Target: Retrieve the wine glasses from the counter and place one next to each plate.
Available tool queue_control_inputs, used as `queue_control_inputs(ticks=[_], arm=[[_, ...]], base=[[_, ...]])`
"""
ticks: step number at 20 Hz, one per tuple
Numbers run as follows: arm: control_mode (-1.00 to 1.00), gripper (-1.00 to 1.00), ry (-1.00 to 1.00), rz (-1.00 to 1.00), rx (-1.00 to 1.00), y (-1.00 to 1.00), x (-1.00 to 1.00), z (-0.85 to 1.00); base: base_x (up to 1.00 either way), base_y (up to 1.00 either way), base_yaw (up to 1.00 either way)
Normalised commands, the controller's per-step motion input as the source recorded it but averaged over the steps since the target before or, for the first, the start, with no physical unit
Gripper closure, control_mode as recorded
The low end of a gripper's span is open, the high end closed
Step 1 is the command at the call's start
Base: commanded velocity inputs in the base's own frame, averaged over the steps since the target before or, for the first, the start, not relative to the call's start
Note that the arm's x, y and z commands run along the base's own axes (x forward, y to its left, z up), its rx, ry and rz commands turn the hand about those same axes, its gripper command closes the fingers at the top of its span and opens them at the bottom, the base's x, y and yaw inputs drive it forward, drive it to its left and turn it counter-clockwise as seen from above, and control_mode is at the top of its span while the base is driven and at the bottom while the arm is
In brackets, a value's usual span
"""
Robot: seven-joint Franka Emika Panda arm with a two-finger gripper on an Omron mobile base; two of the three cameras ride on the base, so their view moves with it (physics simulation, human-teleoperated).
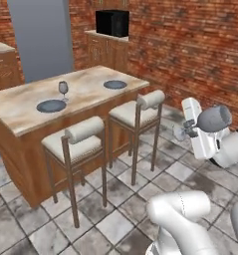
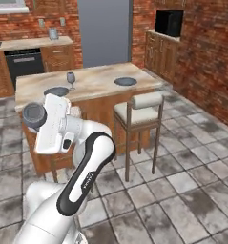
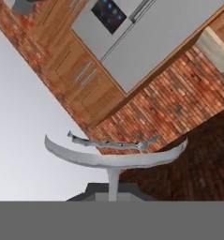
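Clamped shut at the gripper [image 1: 185,130], pinching the thin stem of the held wine glass [image 1: 178,132]. Gripped for sure: in the hand view, stem rising straight up from the fingertips into a wide shallow curve of the same glass [image 3: 114,159]. So, long axis running across the gripper's own pointing line, not along it. Tipped well off upright, by the look of the left base view, lying closer to level than standing. Worth righting before any set-down, or risk a foot landing on edge and a roll.

Out from there: two cushioned stools [image 1: 138,110] between hand and target, tucked against the marbled island [image 1: 26,112]. Up on that top, a near plate [image 1: 51,105] with the other wine glass [image 1: 63,89] standing upright just beside it. Looks like half the job done.

Further along the same top, the far plate [image 1: 115,84], nothing beside it. There lies the goal, by every sign. From the gripper: ahead and to the left, beyond the nearer stool's backrest, well apart. Same layout confirmed from the right base view, far plate [image 2: 125,81] to the right of the served one [image 2: 56,91].

Coming move, as judged: carry over the stool back, swing upright, lower foot-first next to that bare plate, not onto it.
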Motion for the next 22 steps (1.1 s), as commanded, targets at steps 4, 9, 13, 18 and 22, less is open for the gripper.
queue_control_inputs(ticks=[4, 9, 13, 18, 22], arm=[[1.00, 1.00, 0.00, 0.00, 0.00, 0.00, 0.00, 0.00], [1.00, 1.00, 0.00, 0.00, 0.00, 0.00, 0.00, 0.00], [1.00, 1.00, 0.00, 0.00, 0.00, 0.00, 0.00, 0.00], [1.00, 1.00, 0.00, 0.00, 0.00, 0.00, 0.00, 0.00], [1.00, 1.00, 0.00, 0.00, 0.00, 0.00, 0.00, 0.00]], base=[[0.32, -0.38, 0.89], [0.18, -0.97, 0.58], [0.11, -1.00, 0.40], [0.07, -1.00, 0.32], [0.02, -1.00, 0.11]])
